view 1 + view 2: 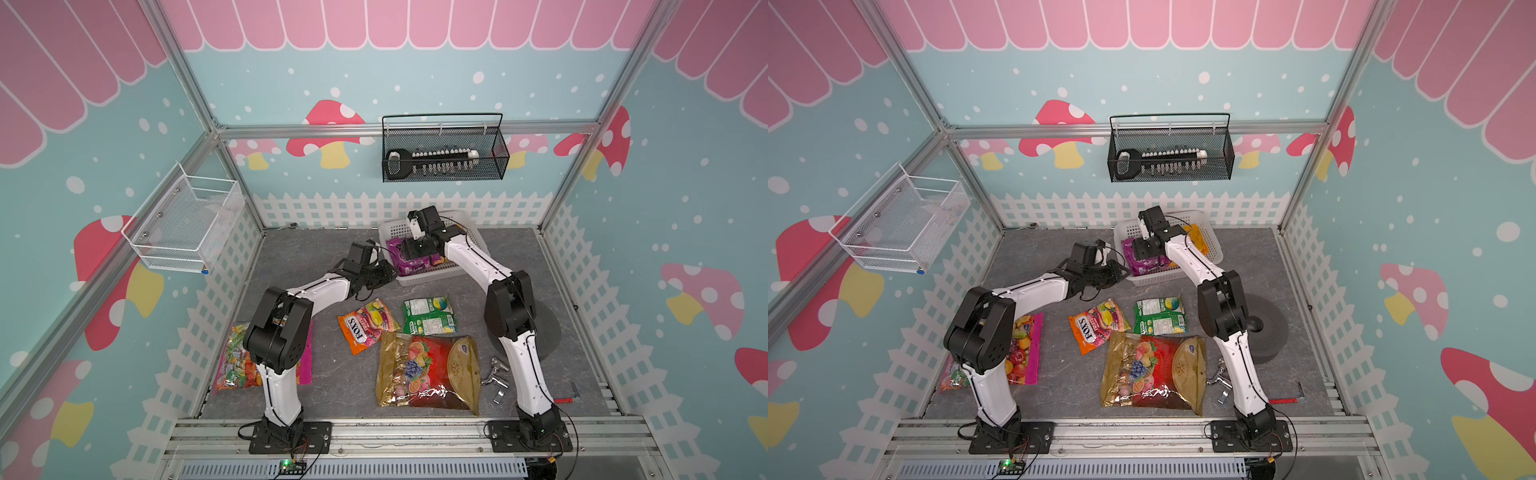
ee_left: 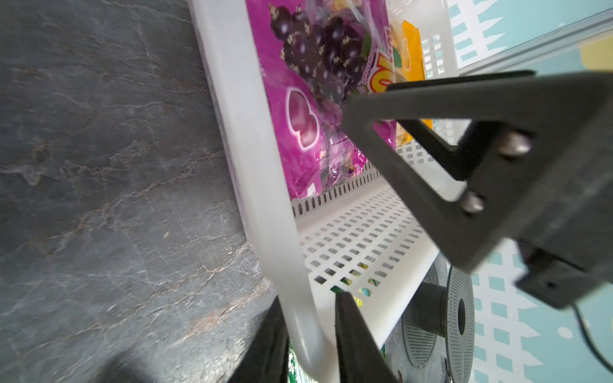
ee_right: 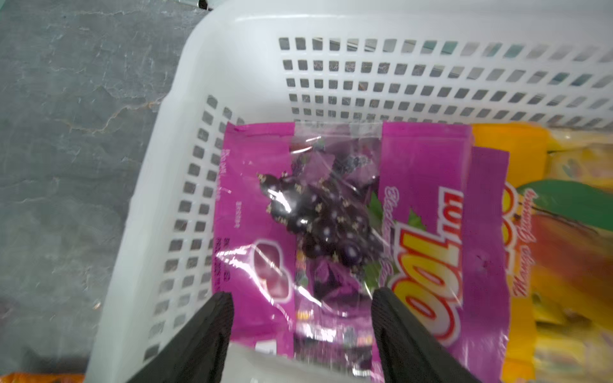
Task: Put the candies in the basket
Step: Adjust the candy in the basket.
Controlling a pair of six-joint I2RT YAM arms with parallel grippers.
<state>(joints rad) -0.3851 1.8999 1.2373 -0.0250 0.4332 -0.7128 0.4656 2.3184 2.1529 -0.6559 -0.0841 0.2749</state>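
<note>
My right gripper (image 3: 302,293) hangs released over the purple bag (image 3: 331,215); left gripper (image 2: 310,296) straddles the eight-o'clock basket (image 3: 232,33) rim, grip unclear.

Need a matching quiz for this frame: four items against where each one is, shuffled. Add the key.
Items
1. purple bag
2. red-gold bag
3. multicoloured bag
4. left gripper

Places
A. partly under the left arm
B. jaws on either side of the basket rim
C. in the basket, next to the yellow-orange bag
D. flat on the table, beside the metal parts

Pairs: 1-C, 2-D, 3-A, 4-B
</note>
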